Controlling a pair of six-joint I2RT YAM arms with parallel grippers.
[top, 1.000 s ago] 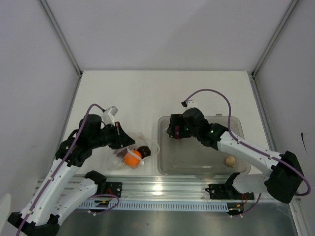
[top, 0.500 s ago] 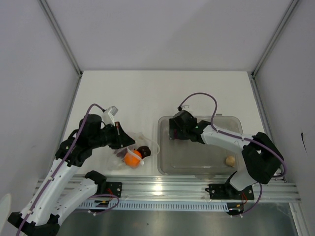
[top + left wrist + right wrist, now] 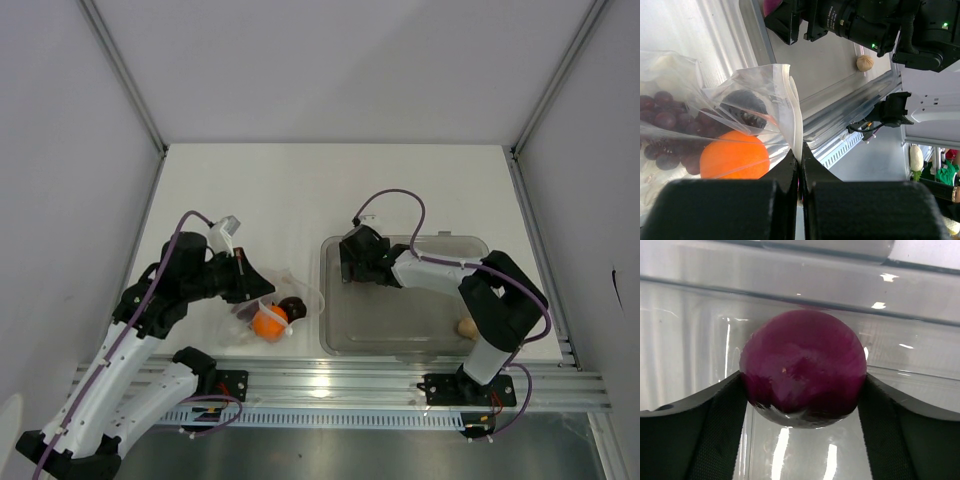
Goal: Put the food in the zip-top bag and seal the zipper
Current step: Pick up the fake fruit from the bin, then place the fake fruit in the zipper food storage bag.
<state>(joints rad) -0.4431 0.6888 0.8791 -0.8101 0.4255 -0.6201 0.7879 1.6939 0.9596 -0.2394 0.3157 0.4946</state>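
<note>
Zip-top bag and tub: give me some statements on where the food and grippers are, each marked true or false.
1. The orange ball sits inside the zip-top bag. True.
2. The right gripper is empty. False: it is shut on the purple round fruit.
3. The small beige lump is in the bag. False: it lies in the clear tub.
4. The left gripper pinches the bag at its zipper. True.
</note>
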